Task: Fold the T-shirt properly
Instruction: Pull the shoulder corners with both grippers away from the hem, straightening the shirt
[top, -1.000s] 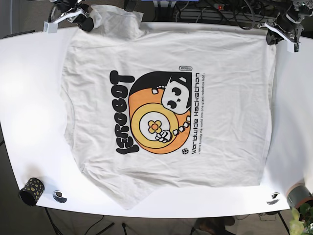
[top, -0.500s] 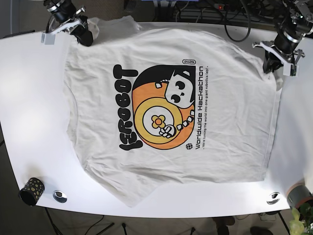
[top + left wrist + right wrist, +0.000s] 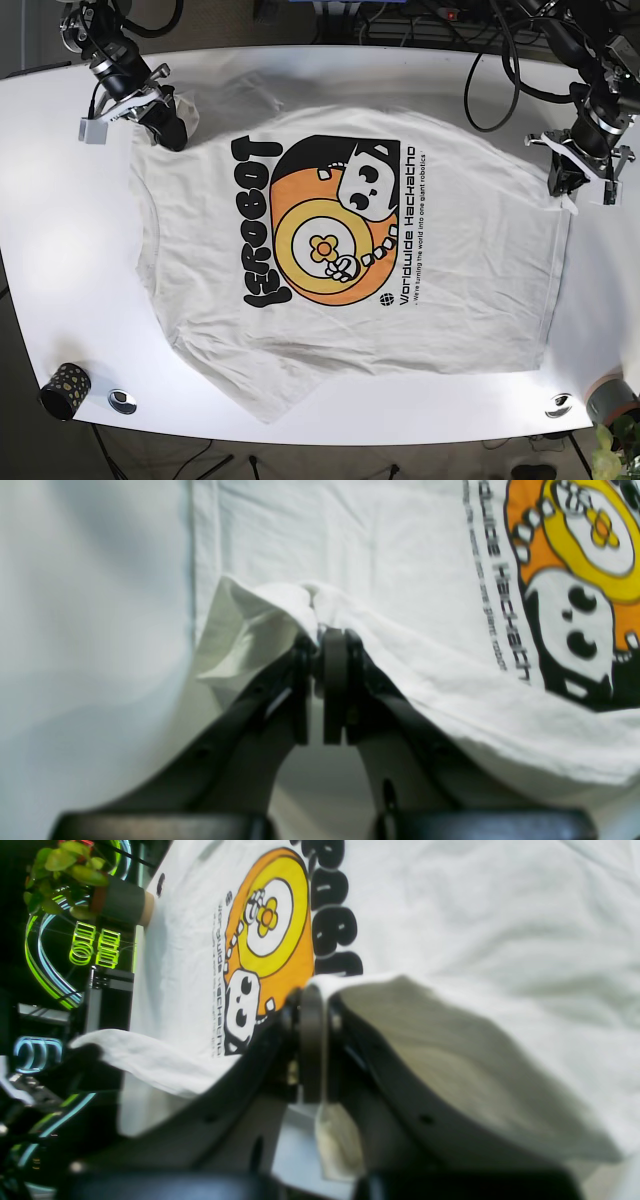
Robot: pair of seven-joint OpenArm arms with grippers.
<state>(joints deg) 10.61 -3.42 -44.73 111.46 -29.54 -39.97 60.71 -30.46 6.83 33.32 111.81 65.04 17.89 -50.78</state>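
The white T-shirt [image 3: 470, 250] lies spread on the white table [image 3: 50, 200], its orange and black print facing up. At the view's left, my right gripper [image 3: 172, 130] is shut on the shirt's far left corner. The right wrist view shows that gripper [image 3: 314, 990] pinching a raised fold of the T-shirt [image 3: 475, 915]. My left gripper [image 3: 562, 185] is shut on the shirt's far right corner at the view's right. In the left wrist view, the left gripper [image 3: 320, 637] lifts a peak of the T-shirt [image 3: 410, 580] off the table.
A black dotted cup [image 3: 65, 390] and a metal disc [image 3: 122, 401] sit at the front left corner. Another disc [image 3: 558, 405] and a grey plant pot [image 3: 612, 400] stand at the front right. Cables hang behind the table's far edge.
Both grippers have moved from the table's far edge toward the front, carrying the shirt's far corners with them. The far edge of the shirt has been drawn inward.
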